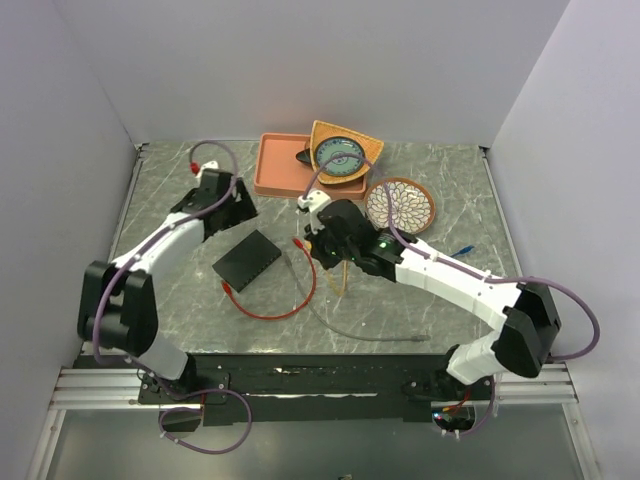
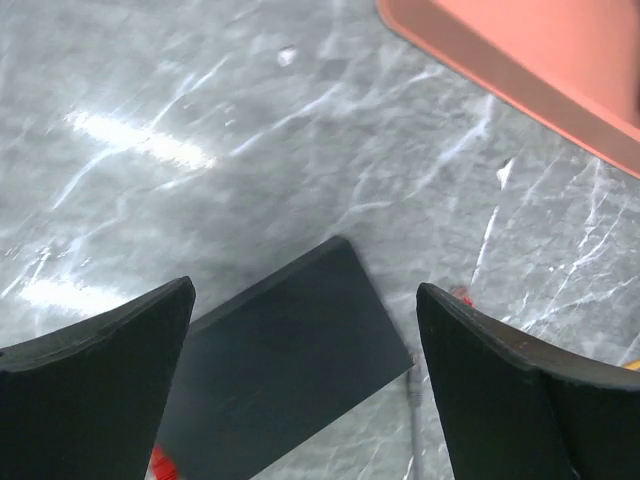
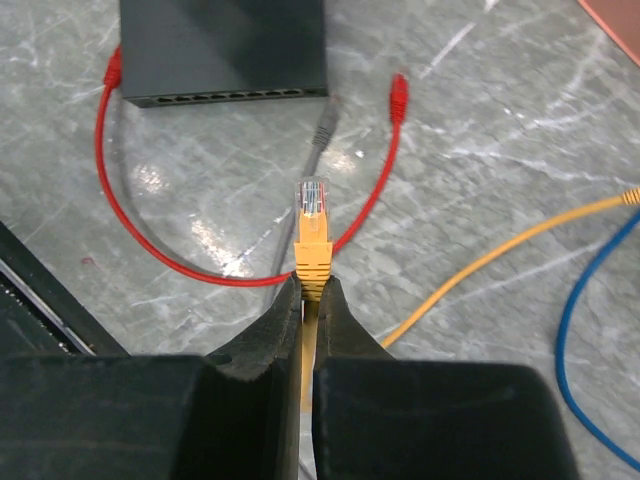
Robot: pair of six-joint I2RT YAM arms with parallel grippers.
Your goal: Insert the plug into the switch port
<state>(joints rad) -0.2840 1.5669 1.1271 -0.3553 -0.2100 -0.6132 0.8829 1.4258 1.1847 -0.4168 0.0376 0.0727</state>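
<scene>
Right wrist view: the right fingers (image 3: 268, 338) are clenched on the orange plug (image 3: 312, 225), which points at the switch's (image 3: 222, 45) socket edge, apart from it. The left fingers (image 2: 95, 350) hang released above the switch, which lies flat on the worktop (image 3: 480, 120) with a red cable (image 3: 399, 98) beside it.

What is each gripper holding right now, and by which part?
The right gripper holds the orange plug by its boot, just behind the clear connector tip. The left gripper is open and holds nothing.
</scene>
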